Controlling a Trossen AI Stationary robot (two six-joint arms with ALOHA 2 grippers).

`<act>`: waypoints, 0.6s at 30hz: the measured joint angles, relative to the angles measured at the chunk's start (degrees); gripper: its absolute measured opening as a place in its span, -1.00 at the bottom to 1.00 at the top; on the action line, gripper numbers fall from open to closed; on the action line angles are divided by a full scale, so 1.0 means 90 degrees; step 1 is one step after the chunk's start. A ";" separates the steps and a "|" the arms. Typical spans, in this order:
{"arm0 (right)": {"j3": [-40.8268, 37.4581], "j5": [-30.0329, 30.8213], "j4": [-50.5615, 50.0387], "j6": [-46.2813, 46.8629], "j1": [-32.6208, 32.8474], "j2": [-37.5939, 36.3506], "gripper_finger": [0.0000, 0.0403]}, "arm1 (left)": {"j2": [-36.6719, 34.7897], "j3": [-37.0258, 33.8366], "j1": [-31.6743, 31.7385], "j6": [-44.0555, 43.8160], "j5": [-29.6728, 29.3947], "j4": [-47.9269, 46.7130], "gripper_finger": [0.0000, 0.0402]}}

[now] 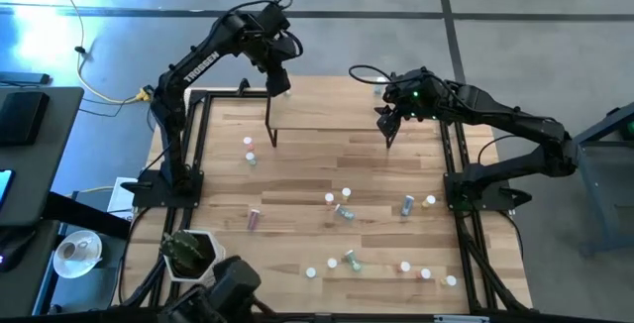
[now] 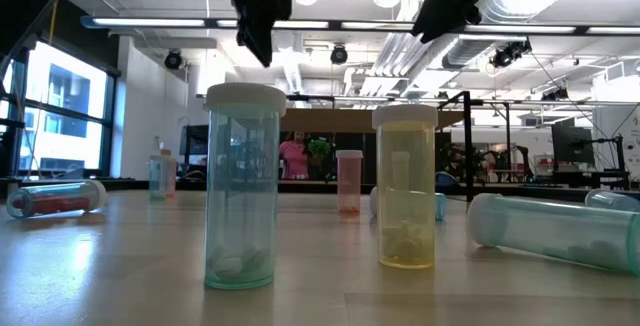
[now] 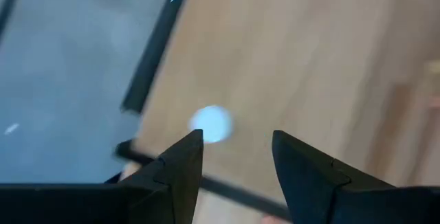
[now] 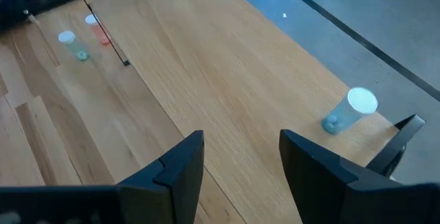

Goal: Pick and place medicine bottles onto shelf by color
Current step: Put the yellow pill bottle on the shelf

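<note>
Left wrist view shows my left gripper [image 3: 237,148] above the shelf [image 3: 289,59], fingers parted and empty, a white-capped bottle [image 3: 211,124] standing just beyond them near the edge. My right gripper [image 4: 240,152] hovers empty, jaws apart, over the other end. If I brush that bottle while backing off, it could topple off.

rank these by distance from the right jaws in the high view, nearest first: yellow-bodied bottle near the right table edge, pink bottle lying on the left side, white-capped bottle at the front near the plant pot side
From the right gripper, at the back right over the shelf:
1. Yellow-bodied bottle, right side, mid-table, nearest.
2. Pink bottle lying down, left of centre, farther.
3. White-capped bottle, front edge, farthest, though not by much over the pink one.
</note>
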 joint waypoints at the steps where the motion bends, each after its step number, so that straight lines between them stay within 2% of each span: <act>1: 0.0000 -0.0011 -0.0092 0.0000 0.0000 0.0000 -0.10 | -0.0062 0.0000 -0.0017 -0.0004 0.0280 0.0002 -0.20; 6: -0.0002 -0.0104 -0.0373 0.0121 0.0057 0.0000 -0.10 | -0.0296 0.0002 -0.0197 0.0000 0.1571 0.0075 -0.21; 11: -0.0002 -0.0062 -0.0375 0.0108 0.0425 0.0000 -0.10 | -0.0458 -0.0205 -0.0556 0.0189 0.2389 0.0138 -0.21; 14: -0.0002 0.0241 -0.0434 0.0092 0.0678 0.0003 -0.10 | -0.0644 -0.0841 -0.0760 0.0282 0.2706 0.0399 -0.21; 18: -0.0062 0.0578 -0.0464 0.0113 0.0955 0.0008 -0.10 | -0.1084 -0.1987 -0.0956 0.0176 0.2723 0.1083 -0.21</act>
